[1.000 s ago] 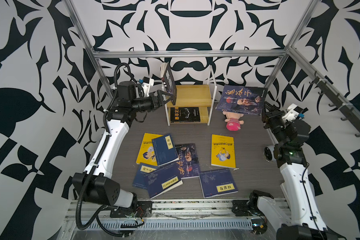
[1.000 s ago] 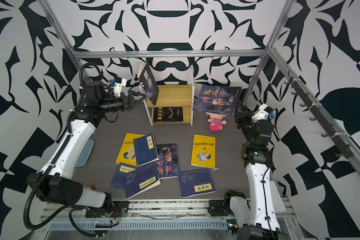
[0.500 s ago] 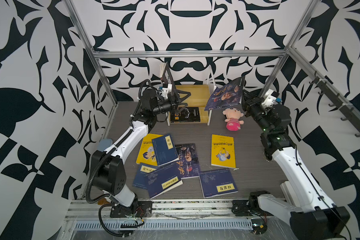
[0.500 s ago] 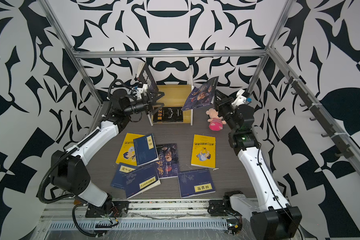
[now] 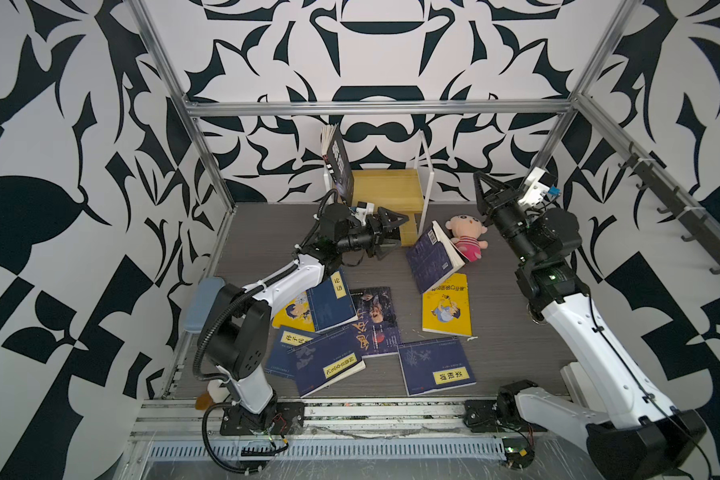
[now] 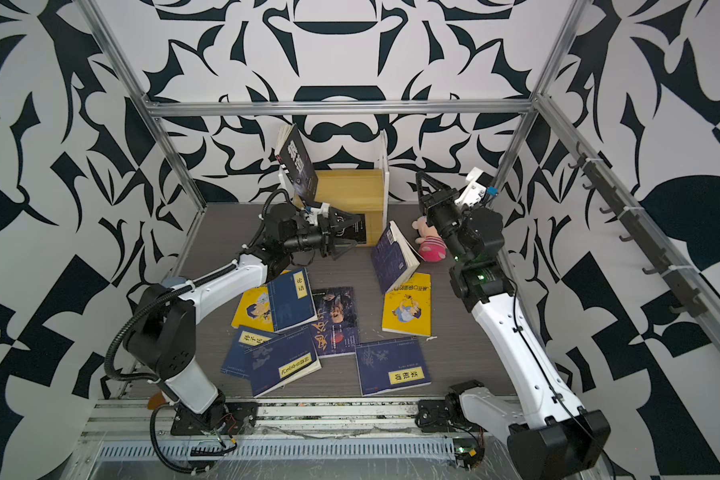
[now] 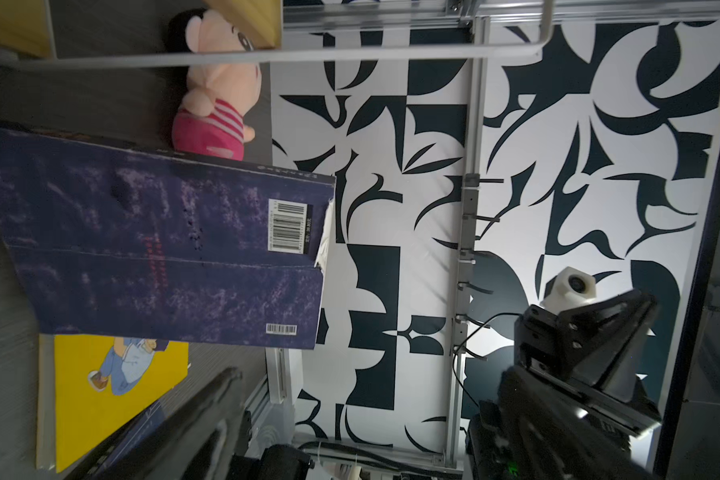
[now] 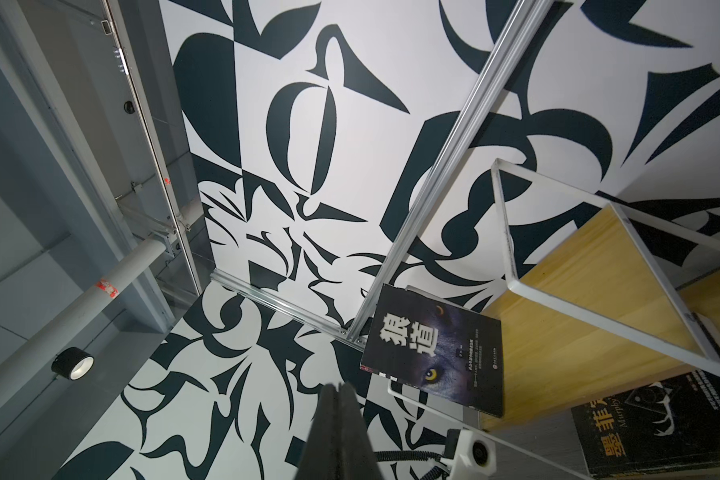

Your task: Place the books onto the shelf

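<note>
Clearly, left gripper (image 5: 393, 233) spread; right gripper (image 5: 479, 182) closed.

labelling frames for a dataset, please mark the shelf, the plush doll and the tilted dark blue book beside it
shelf (image 5: 387, 190): in a top view, on its bare top board
plush doll (image 5: 469, 249): in a top view, on its pink striped body
tilted dark blue book (image 5: 429, 261): in a top view, mid back cover
</note>
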{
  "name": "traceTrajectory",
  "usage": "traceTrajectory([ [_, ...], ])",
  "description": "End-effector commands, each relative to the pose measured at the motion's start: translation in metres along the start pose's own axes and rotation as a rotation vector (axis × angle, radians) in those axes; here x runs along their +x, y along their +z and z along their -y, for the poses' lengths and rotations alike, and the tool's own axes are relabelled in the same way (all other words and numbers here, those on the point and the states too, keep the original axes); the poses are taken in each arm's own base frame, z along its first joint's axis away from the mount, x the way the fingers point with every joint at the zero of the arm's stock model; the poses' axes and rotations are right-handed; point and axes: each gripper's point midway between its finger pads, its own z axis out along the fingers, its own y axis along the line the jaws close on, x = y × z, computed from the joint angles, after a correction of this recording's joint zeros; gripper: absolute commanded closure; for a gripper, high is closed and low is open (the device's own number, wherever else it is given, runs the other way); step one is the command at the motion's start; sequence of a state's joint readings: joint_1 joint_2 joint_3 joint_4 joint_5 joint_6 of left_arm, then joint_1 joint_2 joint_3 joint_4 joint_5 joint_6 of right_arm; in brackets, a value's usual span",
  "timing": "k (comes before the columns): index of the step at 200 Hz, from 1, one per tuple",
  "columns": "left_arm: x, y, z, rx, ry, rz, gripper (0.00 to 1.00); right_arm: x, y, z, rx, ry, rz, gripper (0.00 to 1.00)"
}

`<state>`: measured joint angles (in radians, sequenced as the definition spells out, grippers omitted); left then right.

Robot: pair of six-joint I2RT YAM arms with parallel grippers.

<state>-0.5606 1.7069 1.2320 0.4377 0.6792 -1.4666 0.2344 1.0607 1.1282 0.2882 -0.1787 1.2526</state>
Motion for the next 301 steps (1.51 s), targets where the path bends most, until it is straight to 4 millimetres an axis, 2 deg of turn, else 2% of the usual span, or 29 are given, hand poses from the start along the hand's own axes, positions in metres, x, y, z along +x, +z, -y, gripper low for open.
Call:
traceTrajectory([
  [1,0.001,-0.01,0.02,0.03,0.03,-0.007,0.01,-0.005,-0.022,-0.004,0.055,-0.137,0.023,1.0],
  [12,0.006,-0.016,0.017,0.011,0.041,-0.015,0.01,-0.001,-0.033,0.015,0.156,-0.206,0.001,0.99],
  [38,0.018,-0.026,-0.003,-0.089,0.104,-0.042,0.0,0.013,-0.052,0.055,0.332,-0.369,-0.099,0.69],
  [62,0.017,-0.04,-0.038,-0.194,0.102,-0.018,0.0,0.033,-0.065,0.099,0.441,-0.405,-0.204,0.58],
  [87,0.009,-0.065,-0.088,-0.33,0.026,0.035,0.0,0.058,-0.073,0.142,0.509,-0.369,-0.306,0.55],
  [111,0.011,-0.095,-0.117,-0.428,0.012,0.064,0.0,0.08,-0.08,0.178,0.566,-0.356,-0.386,0.53],
  [140,0.008,-0.117,-0.151,-0.551,0.031,0.116,0.0,0.11,-0.082,0.225,0.624,-0.338,-0.476,0.52],
  [162,-0.002,-0.123,-0.175,-0.602,0.021,0.166,0.01,0.136,-0.074,0.259,0.652,-0.312,-0.529,0.5],
  [190,-0.006,-0.127,-0.203,-0.661,-0.018,0.195,0.11,0.165,-0.067,0.297,0.741,-0.21,-0.574,0.43],
  [217,-0.006,-0.129,-0.223,-0.689,-0.07,0.214,0.21,0.188,-0.071,0.309,0.756,-0.083,-0.502,0.33],
  [226,-0.008,-0.127,-0.223,-0.685,-0.068,0.216,0.22,0.194,-0.07,0.309,0.729,-0.04,-0.451,0.26],
  [232,-0.01,-0.126,-0.221,-0.68,-0.064,0.217,0.22,0.198,-0.069,0.308,0.714,-0.018,-0.421,0.18],
  [276,-0.01,-0.129,-0.218,-0.673,-0.065,0.236,0.22,0.232,-0.062,0.315,0.647,0.141,-0.278,0.16],
  [301,-0.013,-0.134,-0.211,-0.679,-0.045,0.254,0.17,0.252,-0.058,0.327,0.631,0.243,-0.227,0.16],
])
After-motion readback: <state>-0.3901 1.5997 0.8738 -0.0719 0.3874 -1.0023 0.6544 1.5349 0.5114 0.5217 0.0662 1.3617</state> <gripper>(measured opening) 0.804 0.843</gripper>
